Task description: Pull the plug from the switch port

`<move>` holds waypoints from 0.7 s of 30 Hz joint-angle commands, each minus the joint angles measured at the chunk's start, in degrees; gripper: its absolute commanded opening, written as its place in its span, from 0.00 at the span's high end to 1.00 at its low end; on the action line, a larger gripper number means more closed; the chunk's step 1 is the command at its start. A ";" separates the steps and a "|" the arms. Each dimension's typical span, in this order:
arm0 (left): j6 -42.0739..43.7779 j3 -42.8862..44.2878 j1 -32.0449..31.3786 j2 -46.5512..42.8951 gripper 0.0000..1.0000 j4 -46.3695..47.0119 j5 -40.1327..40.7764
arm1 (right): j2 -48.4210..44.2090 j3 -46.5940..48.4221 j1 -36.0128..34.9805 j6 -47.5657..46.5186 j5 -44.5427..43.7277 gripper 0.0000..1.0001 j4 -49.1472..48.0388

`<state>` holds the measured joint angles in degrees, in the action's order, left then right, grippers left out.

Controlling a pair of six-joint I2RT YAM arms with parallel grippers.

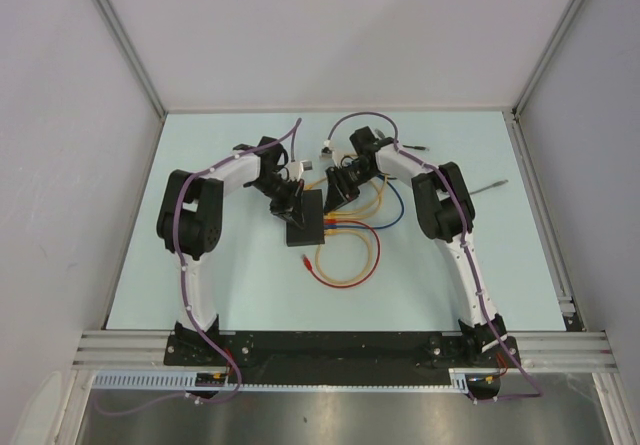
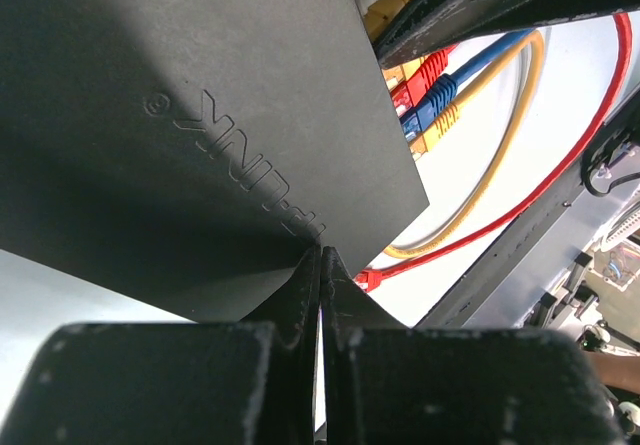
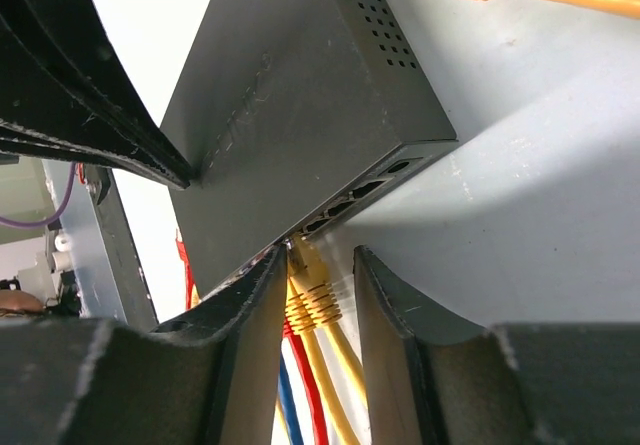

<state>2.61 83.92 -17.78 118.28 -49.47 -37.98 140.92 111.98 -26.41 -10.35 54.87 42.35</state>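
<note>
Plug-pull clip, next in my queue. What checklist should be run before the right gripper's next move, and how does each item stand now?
1. Left gripper shut, tips at the flat matte-black switch box to steady it: ok.
2. Right gripper straddles the yellow plug at the port row: ok.
3. Jaws clamped on that plug: not ok, a gap shows beside one finger.
4. Red cable and blue cable outside the grip: cannot tell.
5. Plug latch pressed: cannot tell, hidden.
</note>
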 commanded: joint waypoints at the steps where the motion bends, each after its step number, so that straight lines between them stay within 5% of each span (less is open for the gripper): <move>1: 3.45 -0.95 -1.12 1.52 1.00 2.10 8.71 | 1.02 1.22 -1.18 -0.72 -5.04 0.64 -0.78; 11: 3.54 -0.78 -1.12 1.69 1.00 2.10 8.45 | 0.76 0.43 -0.74 -2.83 -4.95 0.81 0.45; 16: 3.54 -0.77 -1.12 1.69 1.00 2.10 8.45 | -0.03 -0.19 0.48 -4.15 -5.04 1.00 0.98; 21: 3.54 -0.78 -1.12 1.87 1.00 2.01 8.27 | 0.31 0.59 1.89 -4.59 -5.57 1.00 1.42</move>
<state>2.63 83.92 -17.89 118.19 -49.45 -37.71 140.90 112.01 -26.02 -12.21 55.48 42.96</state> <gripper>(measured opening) 0.005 0.225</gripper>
